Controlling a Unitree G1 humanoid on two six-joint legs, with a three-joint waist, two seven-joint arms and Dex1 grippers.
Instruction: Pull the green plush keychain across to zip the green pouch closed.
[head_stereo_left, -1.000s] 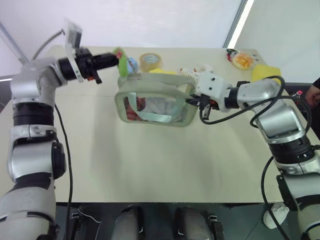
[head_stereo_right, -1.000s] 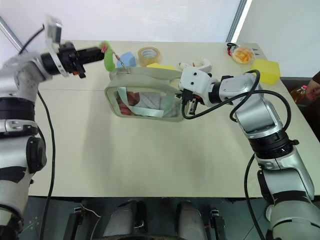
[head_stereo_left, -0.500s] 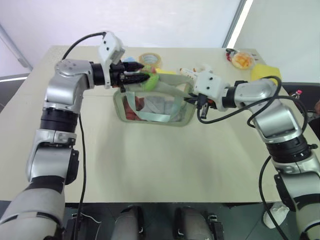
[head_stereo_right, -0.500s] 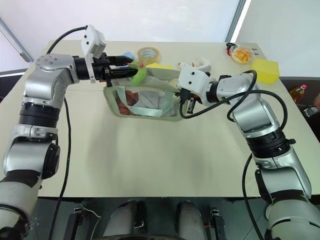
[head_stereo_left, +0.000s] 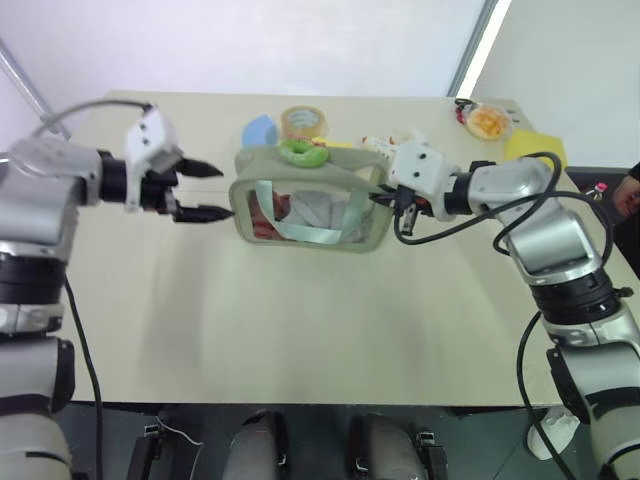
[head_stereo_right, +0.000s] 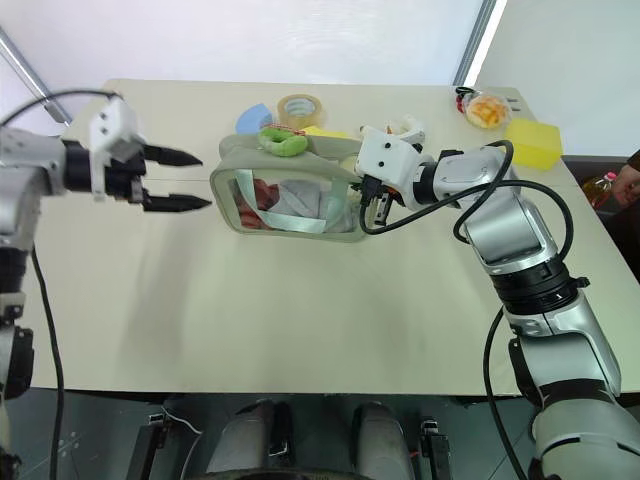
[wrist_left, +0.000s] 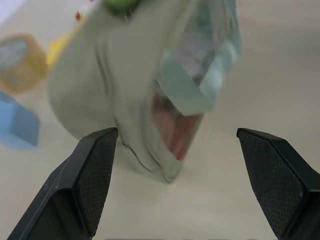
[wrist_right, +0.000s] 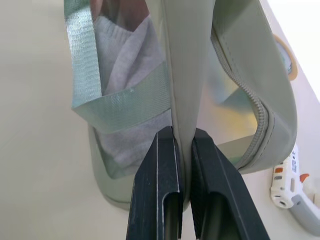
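Centre frame, the green pouch (head_stereo_left: 308, 205) stands upright, the green plush keychain (head_stereo_left: 302, 152) resting on top. Left gripper (head_stereo_left: 211, 191) gapes released at left; right gripper (head_stereo_left: 381, 199) pinches the pouch's right edge.

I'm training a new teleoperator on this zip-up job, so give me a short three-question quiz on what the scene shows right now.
1. True or false: the left gripper is clamped on the green plush keychain.
2. What does the right gripper hold? A) the tape roll B) the edge of the green pouch C) the yellow block
3. Fill in: the keychain lies on the pouch's ____ edge.

Key
1. False: its fingers are spread, off to the pouch's side, holding nothing.
2. B: its fingers pinch the pouch's fabric edge.
3. Top.
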